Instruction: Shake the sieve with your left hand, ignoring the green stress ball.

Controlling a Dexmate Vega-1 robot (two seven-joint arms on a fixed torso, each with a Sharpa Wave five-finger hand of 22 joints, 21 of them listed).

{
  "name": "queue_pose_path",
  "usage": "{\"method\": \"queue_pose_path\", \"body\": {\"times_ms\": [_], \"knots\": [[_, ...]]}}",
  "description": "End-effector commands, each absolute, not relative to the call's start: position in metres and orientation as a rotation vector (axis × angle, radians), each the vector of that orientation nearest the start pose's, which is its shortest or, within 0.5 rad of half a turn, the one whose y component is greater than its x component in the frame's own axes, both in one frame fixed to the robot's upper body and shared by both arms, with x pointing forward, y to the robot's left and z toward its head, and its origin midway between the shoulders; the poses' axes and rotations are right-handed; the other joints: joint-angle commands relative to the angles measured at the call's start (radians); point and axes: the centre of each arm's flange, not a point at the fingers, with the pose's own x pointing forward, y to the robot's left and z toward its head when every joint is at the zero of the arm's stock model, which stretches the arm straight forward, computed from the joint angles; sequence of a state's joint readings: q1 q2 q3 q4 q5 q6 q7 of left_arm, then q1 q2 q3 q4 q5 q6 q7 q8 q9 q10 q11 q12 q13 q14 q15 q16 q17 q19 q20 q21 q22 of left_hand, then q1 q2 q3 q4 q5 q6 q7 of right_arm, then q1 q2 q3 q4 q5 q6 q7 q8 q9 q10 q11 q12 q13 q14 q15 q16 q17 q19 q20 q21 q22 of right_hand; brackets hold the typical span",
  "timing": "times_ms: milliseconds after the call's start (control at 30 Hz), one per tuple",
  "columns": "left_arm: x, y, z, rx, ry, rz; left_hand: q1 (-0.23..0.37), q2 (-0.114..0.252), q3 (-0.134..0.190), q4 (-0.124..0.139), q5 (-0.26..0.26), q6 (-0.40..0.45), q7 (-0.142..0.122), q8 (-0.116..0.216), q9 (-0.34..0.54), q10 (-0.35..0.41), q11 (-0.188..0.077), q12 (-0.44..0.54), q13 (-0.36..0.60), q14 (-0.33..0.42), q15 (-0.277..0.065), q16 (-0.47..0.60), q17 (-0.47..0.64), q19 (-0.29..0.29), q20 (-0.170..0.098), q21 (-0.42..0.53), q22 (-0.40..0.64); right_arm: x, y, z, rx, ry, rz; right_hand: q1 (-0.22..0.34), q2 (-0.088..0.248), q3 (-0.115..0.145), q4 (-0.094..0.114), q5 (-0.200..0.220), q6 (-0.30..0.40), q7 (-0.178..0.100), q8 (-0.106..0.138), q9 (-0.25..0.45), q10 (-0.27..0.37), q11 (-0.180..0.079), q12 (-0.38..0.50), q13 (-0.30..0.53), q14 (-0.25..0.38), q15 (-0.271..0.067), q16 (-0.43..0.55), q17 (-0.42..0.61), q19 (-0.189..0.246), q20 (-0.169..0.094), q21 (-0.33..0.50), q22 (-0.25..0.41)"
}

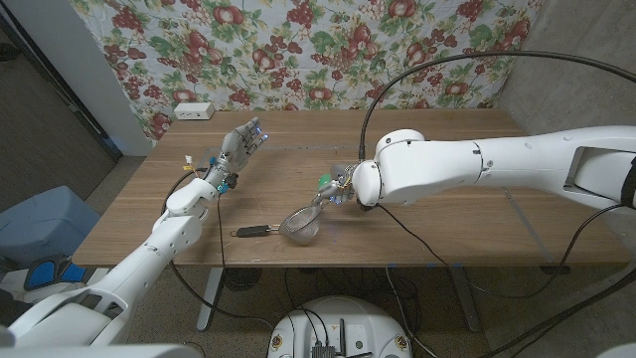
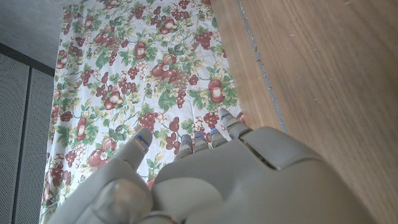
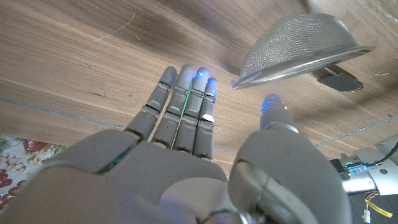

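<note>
The sieve (image 1: 300,225) lies on the wooden surface (image 1: 447,229) near its front edge, about the middle of the head view. Its mesh bowl sits toward the robot's right and its black handle (image 1: 254,232) runs out toward the robot's left, so the long axis lies roughly along the front edge. In the right wrist view the mesh bowl (image 3: 300,46) shows domed against the wood with its rim turned away from the surface side, and a dark end piece juts out beside it.

Just beyond the bowl, on the side of the right arm, sits the green stress ball (image 1: 325,181), partly hidden by the right hand (image 1: 339,189). That hand hovers close to the sieve's bowl; in the right wrist view its fingers (image 3: 186,106) stretch out straight and close together, the thumb held apart, nothing in its grasp.

The left hand (image 1: 238,147) is raised well apart from the sieve, toward the far left part of the surface, fingers extended and holding nothing. In the left wrist view its fingertips (image 2: 205,138) point at the fruit-patterned cloth (image 2: 137,74) hanging behind the surface.

A small white box (image 1: 194,111) rests at the far left corner.
</note>
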State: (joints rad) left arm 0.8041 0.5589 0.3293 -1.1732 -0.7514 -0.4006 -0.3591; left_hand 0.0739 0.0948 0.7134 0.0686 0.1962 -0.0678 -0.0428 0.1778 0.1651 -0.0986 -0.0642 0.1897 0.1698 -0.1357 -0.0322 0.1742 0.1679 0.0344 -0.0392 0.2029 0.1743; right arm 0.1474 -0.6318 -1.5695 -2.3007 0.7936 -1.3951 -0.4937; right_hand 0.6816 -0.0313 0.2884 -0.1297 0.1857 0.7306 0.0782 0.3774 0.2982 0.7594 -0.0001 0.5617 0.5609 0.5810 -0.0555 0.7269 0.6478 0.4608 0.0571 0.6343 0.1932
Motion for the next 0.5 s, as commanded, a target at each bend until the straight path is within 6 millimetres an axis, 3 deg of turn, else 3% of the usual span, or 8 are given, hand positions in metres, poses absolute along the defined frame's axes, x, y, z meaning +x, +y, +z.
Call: {"method": "queue_pose_path", "body": {"times_ms": [33, 500], "knots": [[0.6433, 0.3301, -0.0195, 0.001, -0.665, -0.382, -0.009, 0.082, 0.001, -0.005, -0.001, 0.0, 0.004, 0.0, 0.005, 0.002, 0.005, 0.0, 0.005, 0.001, -0.052, 0.004, 0.003, 0.01, -0.048, 0.0, 0.004, 0.4714, -0.0258, -0.0105, -1.514, -0.03, 0.32, 0.005, -0.001, -0.005, -0.007, 0.009, 0.001, -0.001, 0.009, 0.007, 0.0, -0.006, 0.013, 0.014, 0.008, -0.027, 0.015, 0.014, 0.005, 0.004, 0.009, 0.002], [0.6415, 0.3302, -0.0202, 0.005, -0.661, -0.383, -0.012, 0.081, 0.001, -0.004, -0.001, 0.0, 0.005, 0.0, 0.005, 0.003, 0.004, 0.001, 0.005, 0.0, -0.052, 0.004, 0.004, 0.01, -0.049, -0.001, 0.004, 0.475, -0.0239, -0.0135, -1.531, 0.02, 0.345, 0.05, 0.024, 0.011, -0.023, 0.012, -0.014, -0.007, 0.012, 0.019, -0.016, -0.013, 0.033, 0.046, 0.005, -0.033, 0.021, 0.039, 0.005, -0.002, 0.014, 0.003]]}}
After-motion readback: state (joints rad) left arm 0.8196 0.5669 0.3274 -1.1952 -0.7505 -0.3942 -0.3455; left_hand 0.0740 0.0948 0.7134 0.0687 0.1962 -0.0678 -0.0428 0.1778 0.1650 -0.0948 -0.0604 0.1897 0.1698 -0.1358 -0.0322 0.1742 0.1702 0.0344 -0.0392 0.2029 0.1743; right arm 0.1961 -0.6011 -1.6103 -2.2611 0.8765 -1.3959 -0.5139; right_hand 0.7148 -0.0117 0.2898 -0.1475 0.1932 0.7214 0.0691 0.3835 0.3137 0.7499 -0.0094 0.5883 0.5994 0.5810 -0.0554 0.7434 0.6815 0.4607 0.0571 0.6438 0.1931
